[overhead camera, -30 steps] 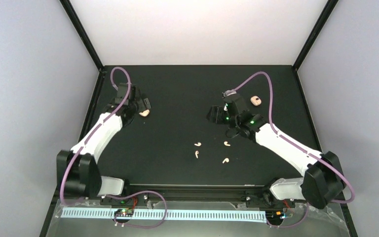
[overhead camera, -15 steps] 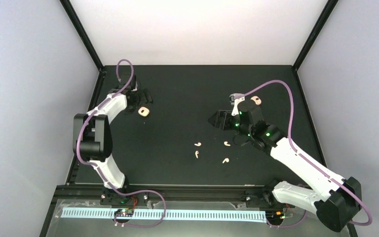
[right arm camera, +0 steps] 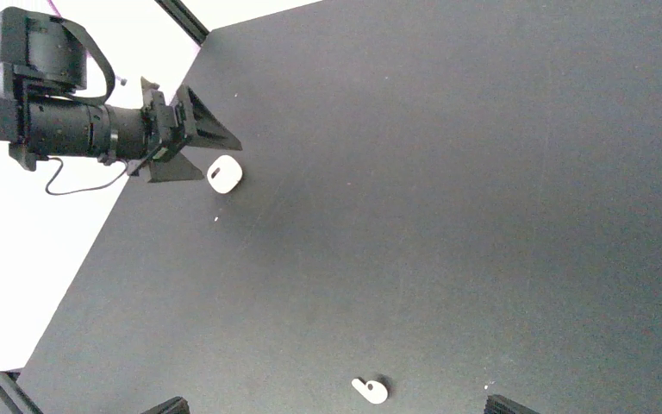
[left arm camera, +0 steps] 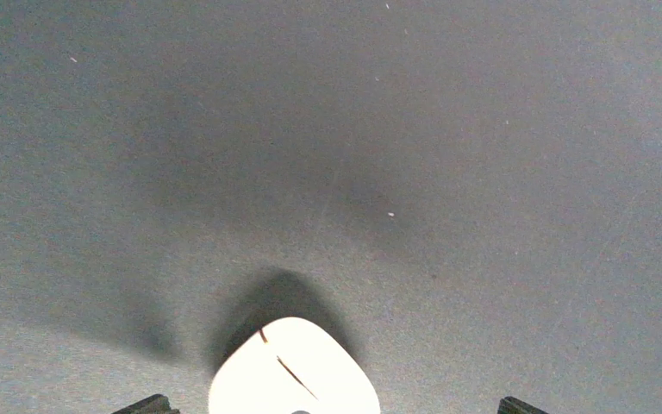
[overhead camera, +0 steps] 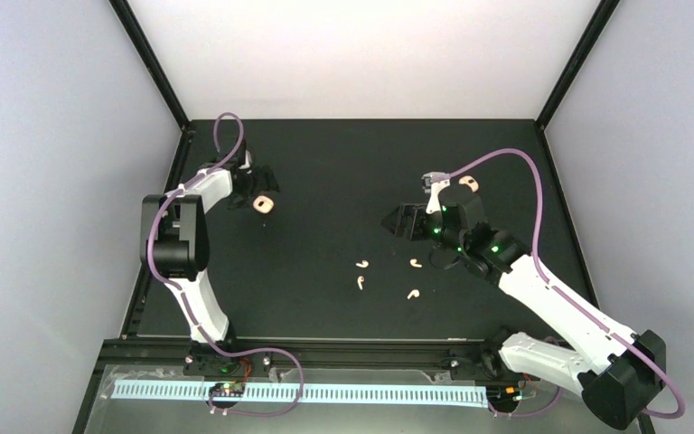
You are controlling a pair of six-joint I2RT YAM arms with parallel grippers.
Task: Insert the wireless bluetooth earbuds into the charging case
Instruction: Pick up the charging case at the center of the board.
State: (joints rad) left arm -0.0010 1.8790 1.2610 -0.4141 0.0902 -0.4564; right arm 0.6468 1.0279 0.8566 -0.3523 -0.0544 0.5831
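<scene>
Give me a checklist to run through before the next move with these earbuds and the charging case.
1. Both claws open: ok, left claw and right claw stand wide.
2. All four earbuds lying free on the table: ok.
3. The case sits between the left claw's fingers, not gripped: ok.
4. Lid of that case open for loading: cannot tell.
5. One earbud in line between the right claw's fingers: ok.

top: you look down from high at the near edge on the whole table [overhead camera: 325,163] | left wrist: you face the table closely, case [left arm camera: 293,375] at bottom edge | right wrist: you look across from farther, sharing that case [right arm camera: 223,173]
</scene>
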